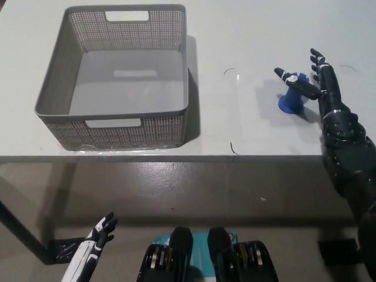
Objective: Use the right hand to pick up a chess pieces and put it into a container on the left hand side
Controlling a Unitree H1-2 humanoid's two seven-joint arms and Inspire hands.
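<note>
A blue chess piece [291, 100], a rook, stands upright on the white table [247, 126] at the right. My black right hand [317, 85] is open right beside it, one finger reaching across the piece's top and the others spread behind it to the right. The fingers have not closed on the piece. The grey mesh basket [59, 82] sits at the table's left with nothing in it. My white left hand [97, 238] hangs low at the lower left, below the table edge, fingers apart and holding nothing.
The table's front edge [176, 157] runs across the middle of the picture, with floor below it. Two small dark marks [232, 147] lie on the table between the basket and the rook.
</note>
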